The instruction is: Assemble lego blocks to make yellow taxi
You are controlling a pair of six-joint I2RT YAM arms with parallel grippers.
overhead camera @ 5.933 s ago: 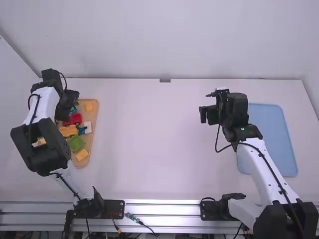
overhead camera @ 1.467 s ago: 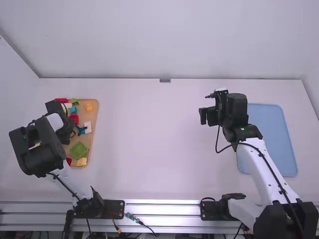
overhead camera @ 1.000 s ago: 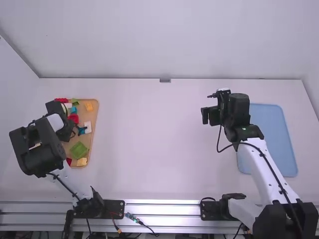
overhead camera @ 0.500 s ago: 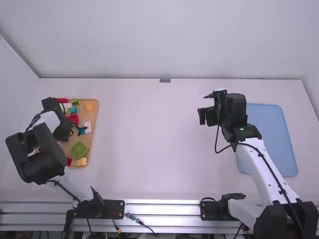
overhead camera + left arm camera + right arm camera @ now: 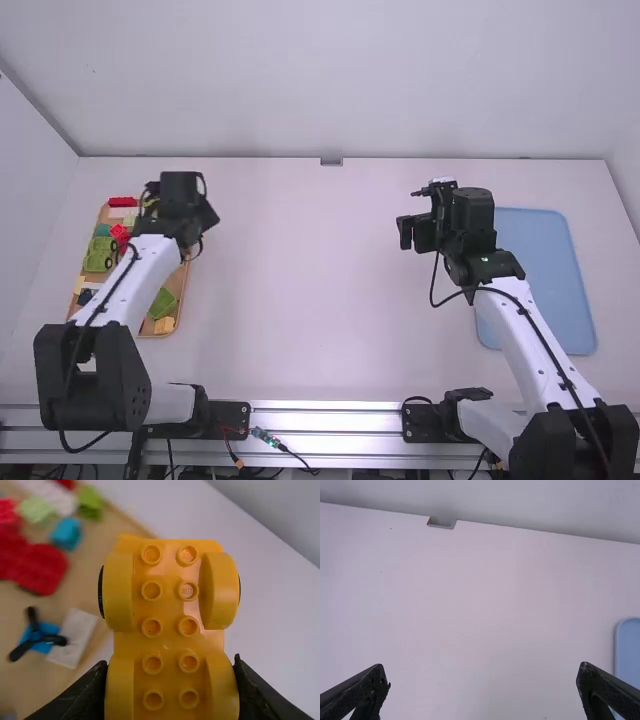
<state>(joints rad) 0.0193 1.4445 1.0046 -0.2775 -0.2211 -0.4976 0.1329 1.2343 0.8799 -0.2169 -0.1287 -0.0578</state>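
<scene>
- We note the yellow wheeled block (image 5: 170,605) clamped between the jaws of the left gripper (image 5: 205,214), near the wooden tray's (image 5: 180,280) far right corner.
- Its long axis runs outward from between the fingers; its studded face points to the wrist camera, wheels flanking.
- Right gripper (image 5: 414,232): jaws apart, left of the blue tray (image 5: 540,280).
- White table (image 5: 310,290); pale wall (image 5: 300,80) along its far edge.
</scene>
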